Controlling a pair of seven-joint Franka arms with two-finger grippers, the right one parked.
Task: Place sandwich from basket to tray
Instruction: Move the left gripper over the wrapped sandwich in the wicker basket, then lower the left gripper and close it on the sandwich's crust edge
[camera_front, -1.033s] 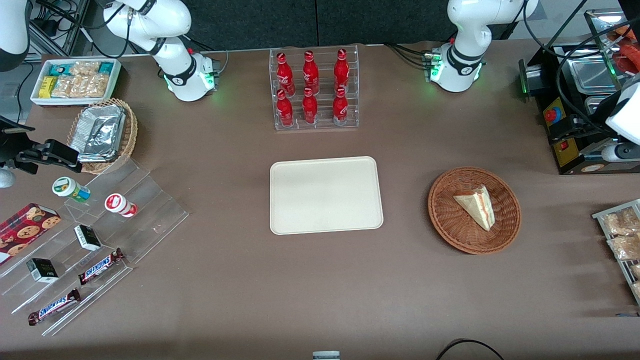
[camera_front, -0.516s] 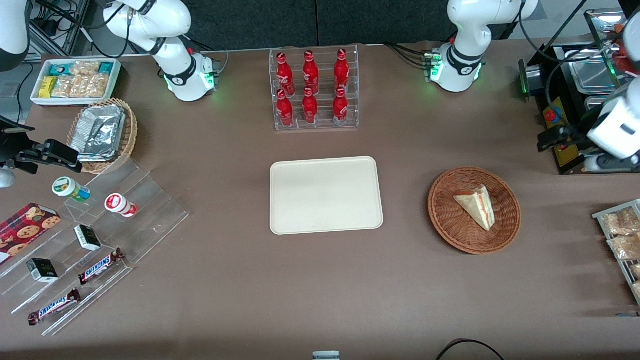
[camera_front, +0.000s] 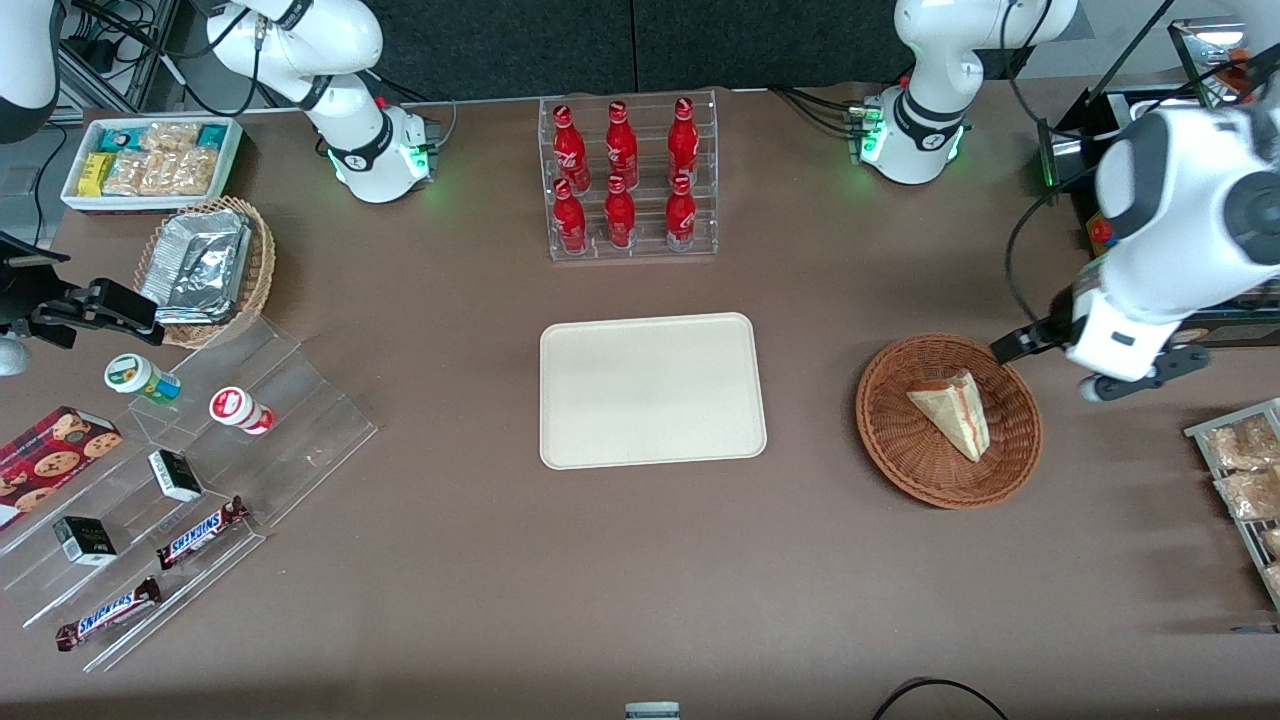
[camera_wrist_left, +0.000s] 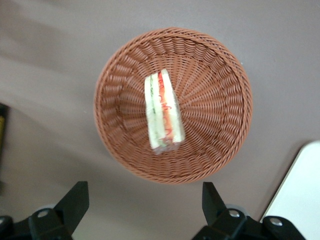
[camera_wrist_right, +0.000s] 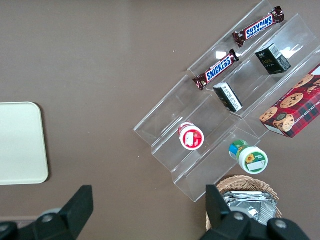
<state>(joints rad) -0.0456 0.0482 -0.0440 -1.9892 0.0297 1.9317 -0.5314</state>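
**Gripper high beside the basket, sandwich untouched**

The sandwich lies in the middle of the basket, which sits on the table toward the working arm's end. The tray lies mid-table, well apart from the basket. The gripper hangs above the table just beside the basket's rim, fingers spread wide, holding nothing.

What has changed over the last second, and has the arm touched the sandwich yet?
The left arm has swung in from the working arm's end of the table; its gripper now hangs above the basket, fingers open, holding nothing. The sandwich has not been touched and lies in the basket as before. The tray has not moved and carries nothing.
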